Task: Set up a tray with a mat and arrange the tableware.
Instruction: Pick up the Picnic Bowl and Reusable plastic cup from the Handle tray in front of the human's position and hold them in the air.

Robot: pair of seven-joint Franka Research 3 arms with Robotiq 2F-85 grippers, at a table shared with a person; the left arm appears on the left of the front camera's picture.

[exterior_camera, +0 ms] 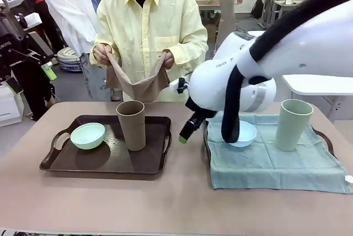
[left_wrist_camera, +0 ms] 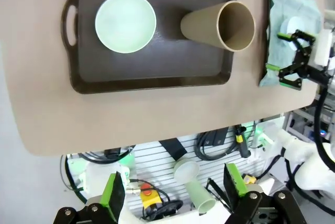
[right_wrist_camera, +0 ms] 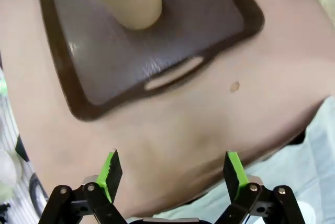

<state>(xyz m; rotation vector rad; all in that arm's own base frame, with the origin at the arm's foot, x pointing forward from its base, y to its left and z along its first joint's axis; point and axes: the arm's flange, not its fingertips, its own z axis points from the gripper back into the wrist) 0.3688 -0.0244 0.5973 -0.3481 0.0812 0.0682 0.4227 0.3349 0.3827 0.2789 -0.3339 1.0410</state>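
2 spread, empty grippers: my left gripper [left_wrist_camera: 174, 188] hangs high, my right gripper [exterior_camera: 185, 135] low beside the dark brown plastic tray [exterior_camera: 105, 169], where I would grasp the tall brown matte tumbler [exterior_camera: 131, 124] mid-height, upright, clearing room for the person's tan cloth mat [exterior_camera: 140, 87].

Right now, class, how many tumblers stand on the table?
2. The brown tumbler stands on the dark tray at the left; the pale green tumbler stands on the green mat at the right. The right arm could hide another.

Bright even light; rt wrist view blurred
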